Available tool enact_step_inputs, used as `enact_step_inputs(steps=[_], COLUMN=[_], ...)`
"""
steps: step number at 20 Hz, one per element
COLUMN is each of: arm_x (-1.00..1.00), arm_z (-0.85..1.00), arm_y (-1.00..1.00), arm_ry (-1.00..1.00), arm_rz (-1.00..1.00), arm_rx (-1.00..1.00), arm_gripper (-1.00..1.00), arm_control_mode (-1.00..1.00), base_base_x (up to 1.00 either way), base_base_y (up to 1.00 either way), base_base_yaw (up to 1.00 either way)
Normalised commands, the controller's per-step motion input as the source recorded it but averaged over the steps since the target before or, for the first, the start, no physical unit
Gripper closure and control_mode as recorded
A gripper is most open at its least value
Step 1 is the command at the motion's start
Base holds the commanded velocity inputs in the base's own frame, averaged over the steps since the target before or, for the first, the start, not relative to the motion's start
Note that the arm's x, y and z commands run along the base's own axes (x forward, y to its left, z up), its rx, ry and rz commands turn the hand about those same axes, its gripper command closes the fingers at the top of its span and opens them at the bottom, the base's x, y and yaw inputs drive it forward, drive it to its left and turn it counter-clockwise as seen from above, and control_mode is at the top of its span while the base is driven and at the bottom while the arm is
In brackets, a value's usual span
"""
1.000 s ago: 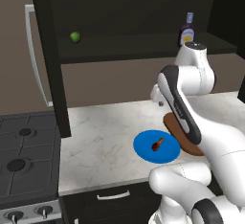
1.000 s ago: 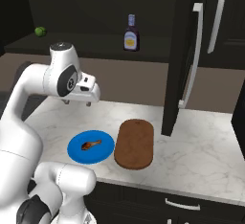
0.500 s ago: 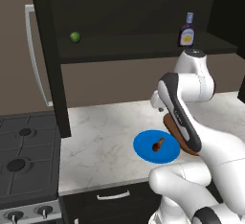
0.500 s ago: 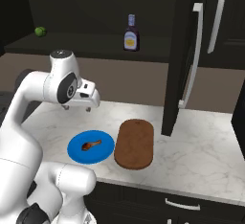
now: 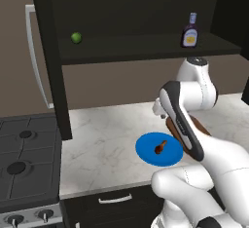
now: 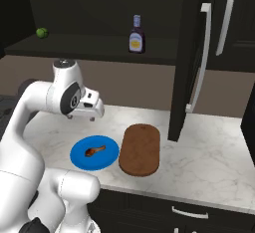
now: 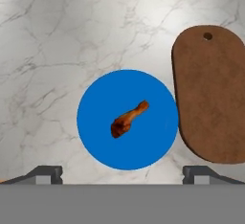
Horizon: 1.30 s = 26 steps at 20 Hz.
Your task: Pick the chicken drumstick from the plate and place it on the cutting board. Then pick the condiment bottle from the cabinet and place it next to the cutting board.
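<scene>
Hovering above the plate [image 7: 95, 122] with fingers [image 7: 45, 173] spread, the gripper [image 6: 79, 118] overlooks the drumstick [image 7: 128, 119] lying mid-plate, board [image 7: 213, 94] adjoining.

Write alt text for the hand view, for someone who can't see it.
A small reddish-brown chicken drumstick lies near the middle of a round blue plate on a marble counter, seen from above. A dark-brown cutting board lies beside the plate, and the open gripper hangs above.
</scene>
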Motion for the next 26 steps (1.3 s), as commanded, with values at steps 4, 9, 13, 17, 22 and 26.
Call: enact_step_inputs(steps=[4,9,13,17,22,26], arm_x=[0.00,0.00,0.00,0.00,0.00,0.00], arm_z=[-0.19,-0.19,-0.14,-0.12,-0.10,-0.12], arm_y=[0.00,0.00,0.00,0.00,0.00,0.00], arm_ry=[0.00,0.00,0.00,0.00,0.00,0.00], arm_rz=[-0.03,-0.06,-0.09,-0.10,-0.09,-0.08], arm_rx=[0.00,0.00,0.00,0.04,0.09,0.09], arm_gripper=[-1.00,-1.00,-1.00,-1.00,-1.00,-1.00], arm_control_mode=[-1.00,-1.00,-1.00,-1.00,-1.00,-1.00], base_base_x=[0.00,0.00,0.00,0.00,0.00,0.00], base_base_y=[0.00,0.00,0.00,0.00,0.00,0.00], base_base_yaw=[0.00,0.00,0.00,0.00,0.00,0.00])
